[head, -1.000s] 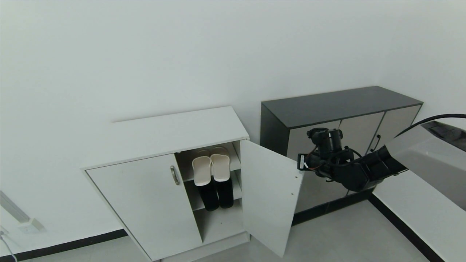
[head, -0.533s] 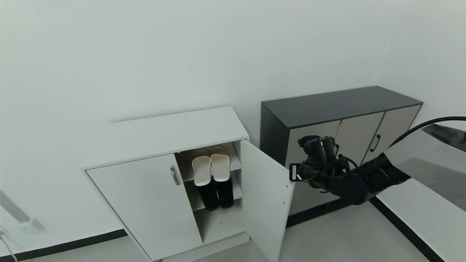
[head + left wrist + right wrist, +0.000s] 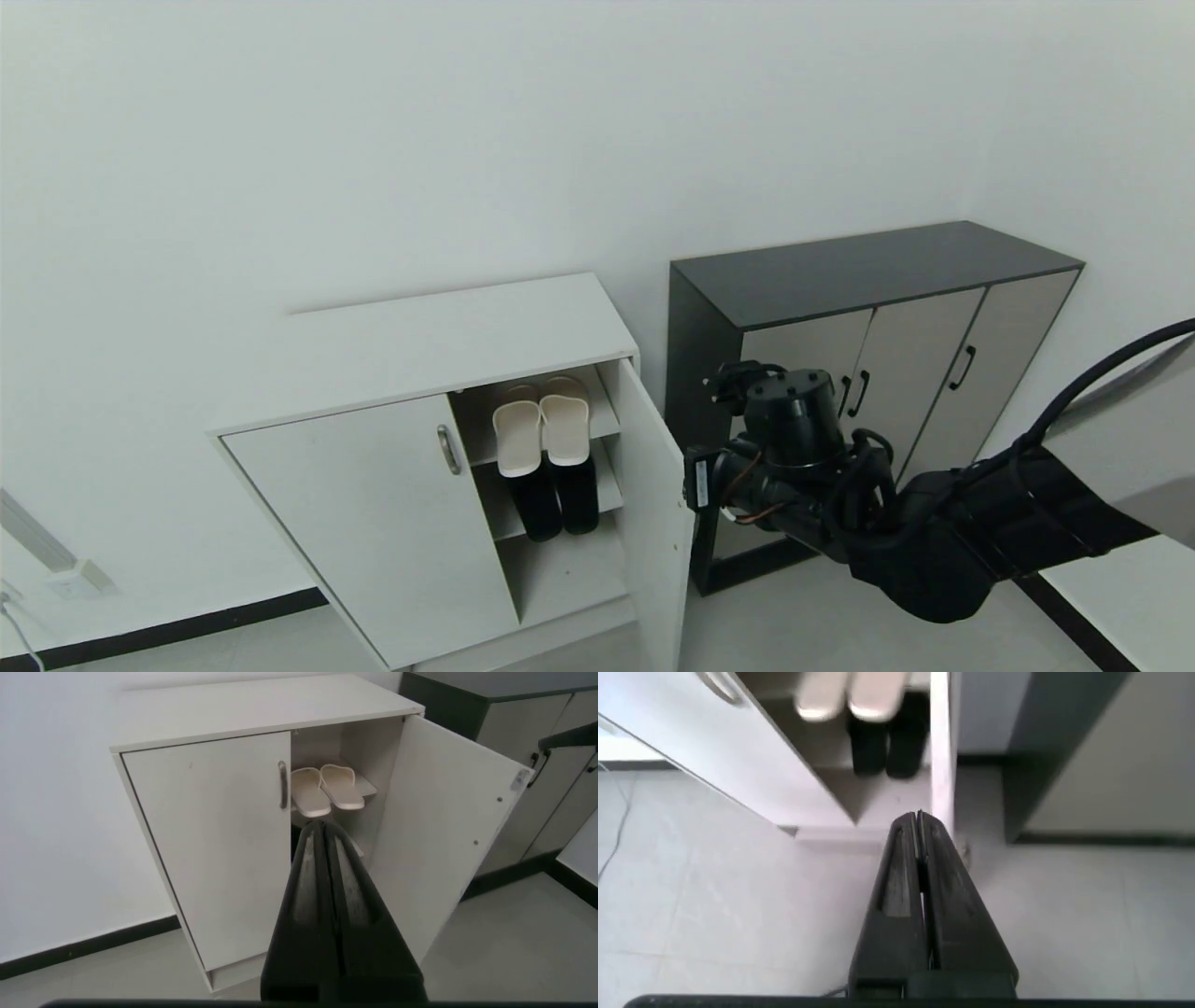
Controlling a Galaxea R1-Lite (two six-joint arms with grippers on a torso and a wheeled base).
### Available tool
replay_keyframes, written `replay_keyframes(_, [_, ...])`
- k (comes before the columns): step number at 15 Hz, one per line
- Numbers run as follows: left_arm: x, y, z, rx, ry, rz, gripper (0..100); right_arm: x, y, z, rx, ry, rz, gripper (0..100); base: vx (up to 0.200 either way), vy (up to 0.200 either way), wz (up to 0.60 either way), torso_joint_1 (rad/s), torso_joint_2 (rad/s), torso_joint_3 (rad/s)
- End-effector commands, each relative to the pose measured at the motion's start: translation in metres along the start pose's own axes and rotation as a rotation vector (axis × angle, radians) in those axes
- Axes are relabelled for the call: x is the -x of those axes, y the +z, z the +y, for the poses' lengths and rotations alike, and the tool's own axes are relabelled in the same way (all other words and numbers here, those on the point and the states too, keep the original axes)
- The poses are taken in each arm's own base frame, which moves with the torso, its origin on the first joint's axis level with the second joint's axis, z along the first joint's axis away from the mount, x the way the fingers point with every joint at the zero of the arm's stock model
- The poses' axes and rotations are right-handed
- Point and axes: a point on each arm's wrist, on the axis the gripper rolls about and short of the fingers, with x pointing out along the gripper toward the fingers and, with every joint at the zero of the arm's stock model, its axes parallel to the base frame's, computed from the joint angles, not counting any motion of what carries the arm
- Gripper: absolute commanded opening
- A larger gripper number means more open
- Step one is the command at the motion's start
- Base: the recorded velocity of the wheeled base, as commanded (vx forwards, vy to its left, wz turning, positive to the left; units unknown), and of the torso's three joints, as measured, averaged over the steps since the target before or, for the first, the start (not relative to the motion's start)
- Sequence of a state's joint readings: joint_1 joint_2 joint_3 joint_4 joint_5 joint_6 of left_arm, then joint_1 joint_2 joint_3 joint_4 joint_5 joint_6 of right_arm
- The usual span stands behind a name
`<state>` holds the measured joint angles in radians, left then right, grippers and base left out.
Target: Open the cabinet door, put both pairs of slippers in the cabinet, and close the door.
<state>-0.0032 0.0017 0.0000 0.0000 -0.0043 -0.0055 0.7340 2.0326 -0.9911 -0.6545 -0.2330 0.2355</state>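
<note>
Plain white wall (image 3: pixel 373 140), grey floor (image 3: pixel 840 616), and we're right at the white cabinet (image 3: pixel 448 327) with a dark cabinet (image 3: pixel 868 261) just beside it. Both pairs are in: the white slippers (image 3: pixel 541 429) sit on the upper shelf with their heels hanging over its front edge, and the black slippers (image 3: pixel 558 504) stand directly beneath them. The left-hand door (image 3: pixel 373 523) is shut. The cabinet door (image 3: pixel 653 523) on the right is ajar, well on its way home!

The right gripper (image 3: pixel 918 819) has its fingers pressed flat together, holding nothing, its tip right at the door's free edge on the outer side. We can't tell for certain whether it touches. The left gripper (image 3: pixel 319 829) is clenched and empty too, hanging back in front of the cabinet.

We reckon this door is a stiff, light panel that swings easily on its hinges. It needs no grasp, just a flat push on the outer face near the free edge, far from the hinges. Those overhanging white heels might catch it, so we'd go gently.

Compared with a second ago, the door has swung from wide open to nearly edge-on to us. The right arm has followed it in towards the cabinet. The slippers haven't budged.
</note>
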Motion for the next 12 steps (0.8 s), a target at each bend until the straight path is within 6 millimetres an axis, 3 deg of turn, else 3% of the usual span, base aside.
replay_keyframes(1, [0.0,0.0,0.0,0.001,0.0,0.0,0,0.0106,0.0043,0.0006,0.028,0.014,-0.025,0,0.0,0.0,0.0,0.0,0.0,0.0])
replay_keyframes(8, [0.0,0.0,0.0,0.001,0.0,0.0,0,0.0116,-0.002,-0.0037,0.038,0.001,-0.018,0,0.0,0.0,0.0,0.0,0.0,0.0])
replay_keyframes(12, [0.0,0.0,0.0,0.001,0.0,0.0,0,0.0102,-0.0043,-0.0039,0.047,0.0,-0.011,0,0.0,0.0,0.6,-0.001,0.0,0.002])
